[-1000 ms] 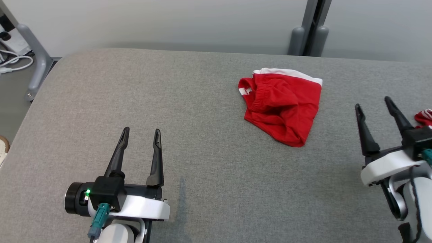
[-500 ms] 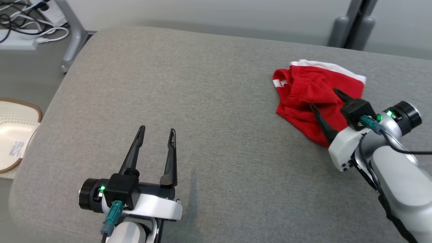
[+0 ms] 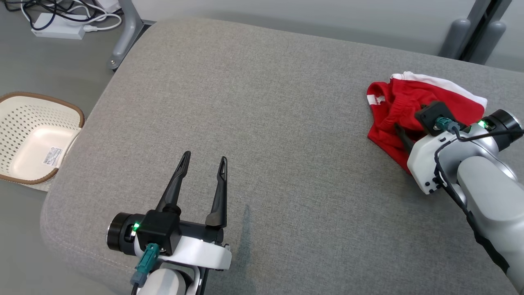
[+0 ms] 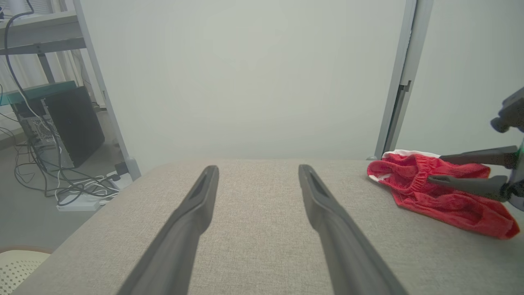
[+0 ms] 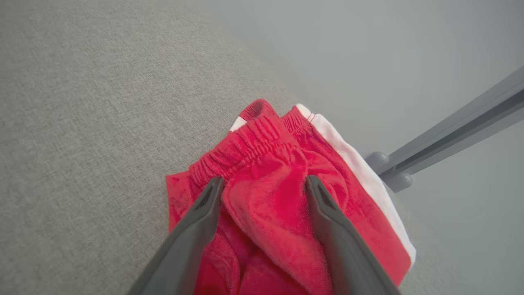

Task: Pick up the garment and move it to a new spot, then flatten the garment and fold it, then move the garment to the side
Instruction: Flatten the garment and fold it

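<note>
On the floor at our left, one pale perforated basket (image 3: 24, 119) carries a label on its bottom. Over the grey counter (image 3: 266, 123) our left pincer (image 3: 204, 157) hangs released near the front edge, with broad bare surface ahead. The one red garment (image 3: 393, 110) lies crumpled near the far right edge, and our right pincer (image 5: 265, 180) is spread astride a fold, unclenched.

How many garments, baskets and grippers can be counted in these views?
Red garment: 1
Cream basket: 1
Grippers: 2 (left gripper, right gripper)
Total: 4
</note>
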Robot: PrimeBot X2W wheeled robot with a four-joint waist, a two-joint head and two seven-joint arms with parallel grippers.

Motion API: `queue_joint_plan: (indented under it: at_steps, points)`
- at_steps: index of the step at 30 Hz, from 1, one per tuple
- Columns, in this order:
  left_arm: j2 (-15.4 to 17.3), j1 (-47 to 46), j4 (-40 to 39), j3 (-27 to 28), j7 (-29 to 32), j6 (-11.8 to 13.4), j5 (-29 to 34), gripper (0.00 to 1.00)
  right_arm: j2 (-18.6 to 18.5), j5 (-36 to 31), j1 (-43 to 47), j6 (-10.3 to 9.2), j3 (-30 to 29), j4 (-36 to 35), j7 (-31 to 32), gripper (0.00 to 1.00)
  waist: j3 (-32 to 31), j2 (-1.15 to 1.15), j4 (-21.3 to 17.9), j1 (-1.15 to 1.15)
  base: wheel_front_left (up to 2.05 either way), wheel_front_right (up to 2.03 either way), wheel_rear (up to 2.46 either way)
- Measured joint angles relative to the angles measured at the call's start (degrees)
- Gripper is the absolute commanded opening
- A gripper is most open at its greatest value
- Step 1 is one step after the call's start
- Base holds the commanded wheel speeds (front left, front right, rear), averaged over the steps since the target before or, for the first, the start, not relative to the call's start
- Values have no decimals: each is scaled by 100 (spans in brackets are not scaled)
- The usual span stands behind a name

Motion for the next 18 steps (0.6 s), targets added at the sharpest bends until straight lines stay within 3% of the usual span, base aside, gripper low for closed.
queue_joint_plan:
  at_steps: [1,2,3,4,5,18]
  points:
    - [0,-2,-9,-13,0,2,0,100,27,42,-73,0,58,163,27,100,29,0,28,0,0,0,0]
    - [0,-4,-12,-19,-1,2,0,100,46,89,-90,0,111,227,53,75,41,0,39,0,0,0,0]
    - [1,-7,-12,-25,0,2,0,100,66,127,-98,0,147,289,63,35,54,0,47,0,0,0,0]
    - [0,-10,-13,-33,0,3,0,100,85,164,-114,1,154,353,47,5,66,0,53,0,0,0,0]
    - [1,-13,-13,-37,0,3,0,100,92,227,-149,0,144,399,13,0,77,0,57,0,0,0,0]
    - [0,-48,-20,-69,0,-1,31,100,573,1512,-277,0,-442,679,-593,0,106,0,-7,0,0,0,0]
